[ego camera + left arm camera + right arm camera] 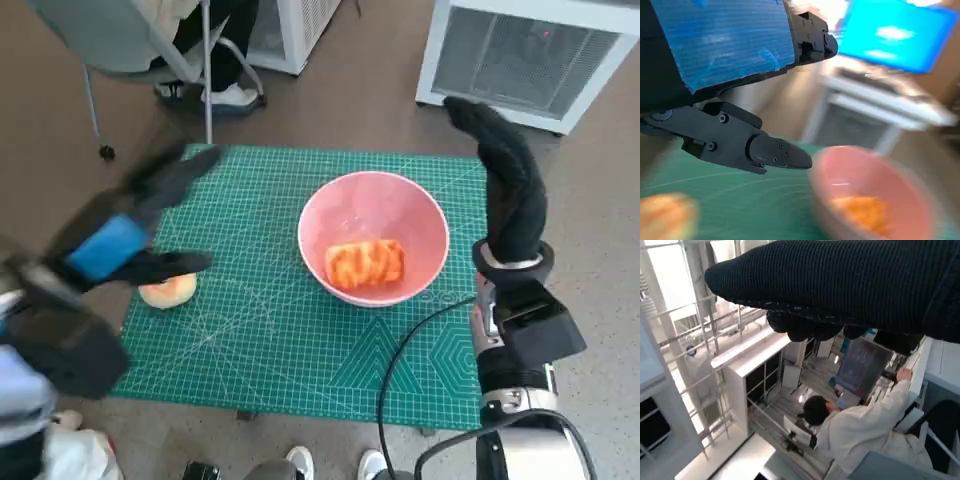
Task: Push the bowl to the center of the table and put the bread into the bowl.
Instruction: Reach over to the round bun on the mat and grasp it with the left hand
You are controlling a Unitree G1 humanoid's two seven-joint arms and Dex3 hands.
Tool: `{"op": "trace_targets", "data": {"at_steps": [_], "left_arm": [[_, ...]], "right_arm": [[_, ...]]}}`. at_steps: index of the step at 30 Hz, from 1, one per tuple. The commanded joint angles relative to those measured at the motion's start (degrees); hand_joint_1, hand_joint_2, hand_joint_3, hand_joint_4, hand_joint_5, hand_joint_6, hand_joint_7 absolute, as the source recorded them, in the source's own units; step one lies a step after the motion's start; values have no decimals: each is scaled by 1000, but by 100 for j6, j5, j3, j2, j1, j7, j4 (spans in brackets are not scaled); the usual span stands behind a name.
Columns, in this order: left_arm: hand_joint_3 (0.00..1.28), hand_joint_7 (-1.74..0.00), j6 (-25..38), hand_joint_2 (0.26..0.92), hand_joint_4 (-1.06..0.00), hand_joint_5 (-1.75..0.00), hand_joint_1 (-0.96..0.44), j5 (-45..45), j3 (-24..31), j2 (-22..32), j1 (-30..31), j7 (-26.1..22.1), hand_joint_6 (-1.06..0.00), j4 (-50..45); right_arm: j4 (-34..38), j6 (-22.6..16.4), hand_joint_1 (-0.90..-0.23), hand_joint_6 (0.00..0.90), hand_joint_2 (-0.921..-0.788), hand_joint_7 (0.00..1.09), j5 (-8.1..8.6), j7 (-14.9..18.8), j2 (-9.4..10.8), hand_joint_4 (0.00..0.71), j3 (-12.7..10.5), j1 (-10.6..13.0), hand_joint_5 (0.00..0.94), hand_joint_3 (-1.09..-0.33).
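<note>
The left hand (120,235), black with blue tape over its back, hovers blurred above the left part of the green cutting mat (260,340) that covers the counter, its fingers (777,152) spread apart and holding nothing. A round pale bun (167,291) lies on the mat just under that hand. The right hand (505,175) in its black knitted glove is raised upright beside the right edge of the mat, fingers extended together and pointing away from the robot, empty. The pink round bowl (420,215) sits near the middle of the mat, and the orange-striped piece of bread (365,264) lies inside it
</note>
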Motion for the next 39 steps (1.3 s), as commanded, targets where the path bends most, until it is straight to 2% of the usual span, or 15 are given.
{"op": "trace_targets", "data": {"at_steps": [1, 9, 16, 28, 39], "left_arm": [[43, -120, 46, 920, -35, -5, -315, 130, 228, 238, 311, 112, -208, 129], [25, -55, 353, 921, -45, -2, -303, 382, 236, 379, 724, 188, -240, 207], [12, -35, 466, 916, -55, -4, -288, 697, -14, 417, 752, 288, -251, 528], [2, -10, 261, 913, -52, 0, -271, 886, -674, 319, 319, 411, -253, 1662], [1, 0, -159, 914, -42, 0, -237, 839, -1277, 161, -293, 383, -238, 2835]], "right_arm": [[91, 61, -568, 181, -921, 338, 109, 133, 74, 363, 5, 77, 1, -760], [156, 76, -575, 189, -921, 340, 225, 266, 107, 363, -16, 20, 0, -755], [243, 88, -572, 196, -921, 342, 275, 365, 124, 366, -49, -28, 2, -756], [250, 108, -577, 199, -921, 342, 285, 429, 106, 375, -50, -37, 5, -766], [268, 120, -588, 198, -921, 344, 178, 397, 59, 376, -43, -53, 4, -765]]}}
